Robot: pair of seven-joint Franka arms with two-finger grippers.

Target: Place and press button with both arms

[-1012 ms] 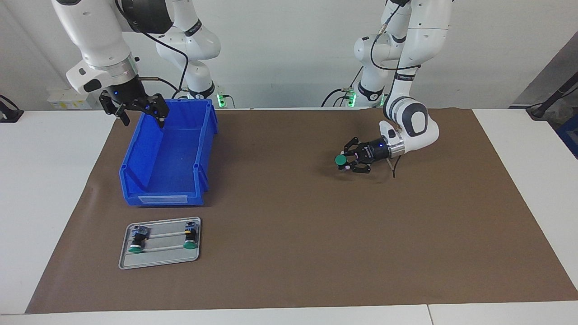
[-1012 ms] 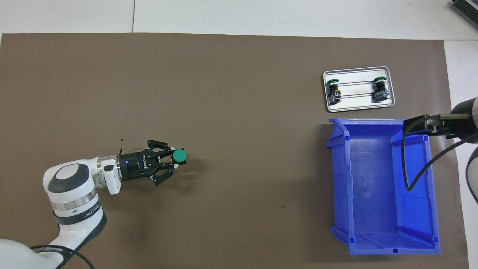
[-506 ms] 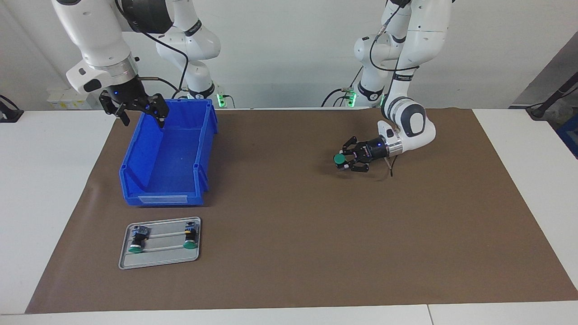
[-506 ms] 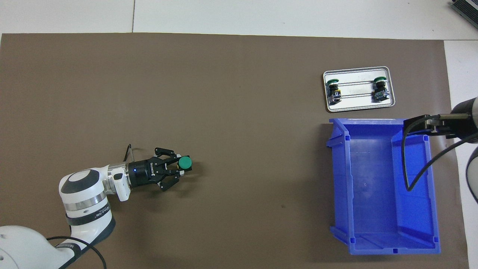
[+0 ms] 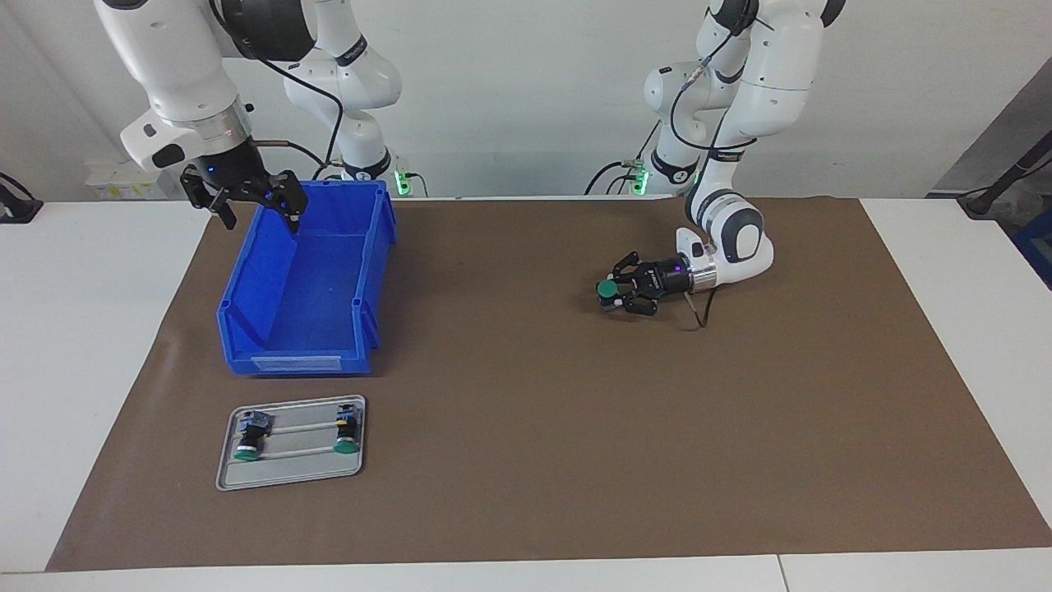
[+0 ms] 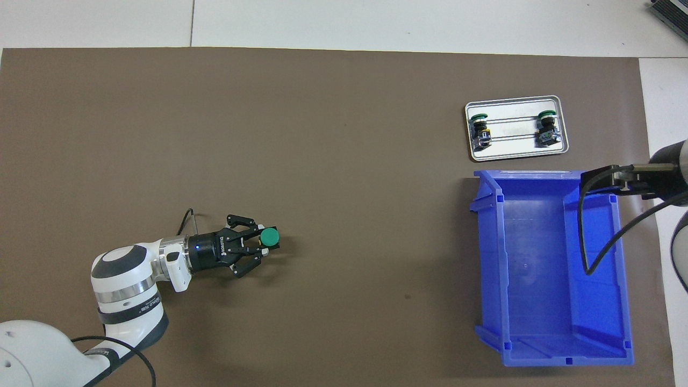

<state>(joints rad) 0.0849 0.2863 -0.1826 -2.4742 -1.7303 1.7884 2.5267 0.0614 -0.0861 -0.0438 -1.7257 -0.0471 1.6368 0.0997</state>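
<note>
One camera sits high across the surface, facing the robots from a distance. The other looks steeply down from above the robots' end. Both share the brown mat, turned half round.

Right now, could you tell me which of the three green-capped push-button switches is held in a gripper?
The green-capped button in the left gripper over the brown mat; the two other switches lie on the metal tray.

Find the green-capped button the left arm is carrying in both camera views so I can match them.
Facing view: the button sits right of centre, at the left gripper tips, low over the brown mat.
Overhead view: the button sits left of centre, lower half.
Shared landmark: the blue bin, toward the right arm's end.
</note>
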